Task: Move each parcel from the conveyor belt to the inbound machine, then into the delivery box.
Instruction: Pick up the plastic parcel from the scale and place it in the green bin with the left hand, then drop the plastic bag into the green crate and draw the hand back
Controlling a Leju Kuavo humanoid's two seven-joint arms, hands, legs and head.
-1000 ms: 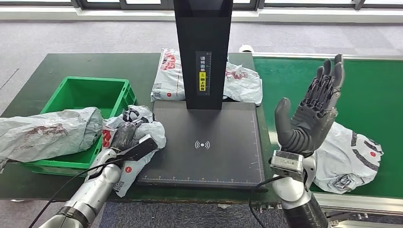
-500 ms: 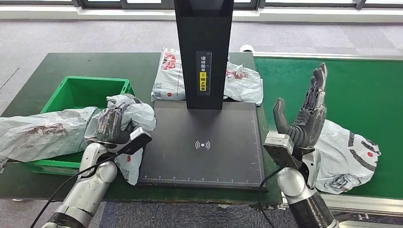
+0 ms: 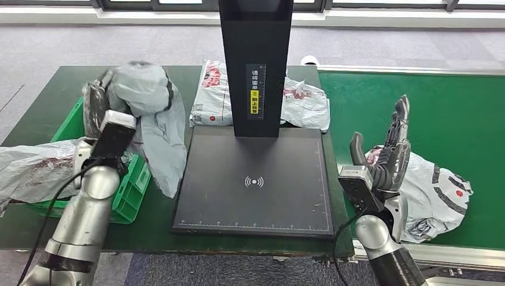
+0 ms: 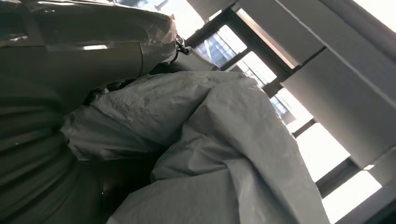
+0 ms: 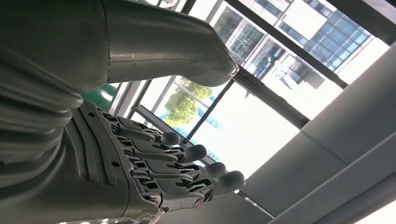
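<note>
Fig.: left hand [image 3: 98, 104], upper left, holds grey parcel [image 3: 149, 113] hanging above green delivery box [image 3: 134, 185]; right hand [image 3: 387, 155] spread, empty.

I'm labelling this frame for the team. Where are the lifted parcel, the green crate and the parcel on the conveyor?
lifted parcel [image 3: 156, 128]: head view, on its hanging grey body.
green crate [image 3: 132, 190]: head view, on its near corner wall.
parcel on the conveyor [image 3: 438, 193]: head view, on its grey middle.

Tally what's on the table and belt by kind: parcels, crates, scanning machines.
Grey parcels: 4 – held by the left hand, draped on the crate, behind the machine, on the belt
Green crate: 1
Inbound machine: 1
Total: 6
</note>
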